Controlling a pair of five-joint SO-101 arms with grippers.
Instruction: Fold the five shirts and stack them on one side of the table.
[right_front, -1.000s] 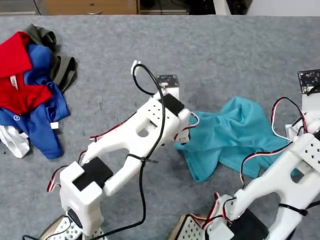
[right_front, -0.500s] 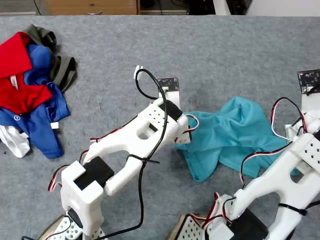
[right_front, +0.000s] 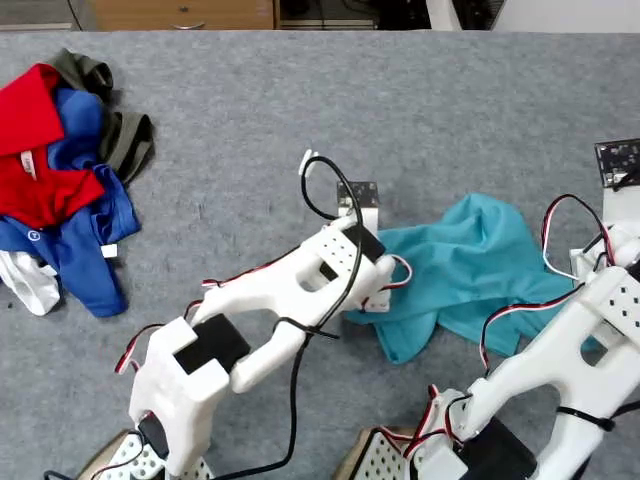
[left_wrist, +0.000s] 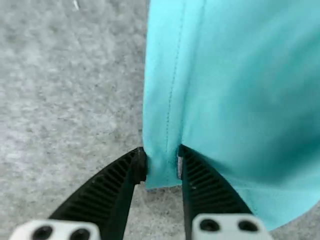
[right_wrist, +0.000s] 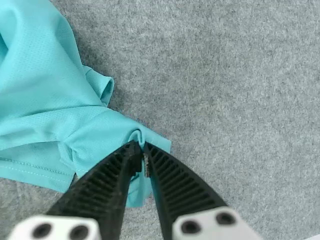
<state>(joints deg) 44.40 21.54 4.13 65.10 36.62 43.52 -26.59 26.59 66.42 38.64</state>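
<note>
Left hand (left_wrist: 161, 162) closing on teal shirt (left_wrist: 240, 75) hem, right hand (right_wrist: 140, 150) pinching corner

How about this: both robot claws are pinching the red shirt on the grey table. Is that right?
Not the red shirt, which lies in the pile. The left gripper is closing on, and the right gripper is pinching, the teal shirt on the grey table, as both wrist views show.

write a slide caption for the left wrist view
Left gripper closing on the hemmed edge of the teal shirt above grey table.
</note>
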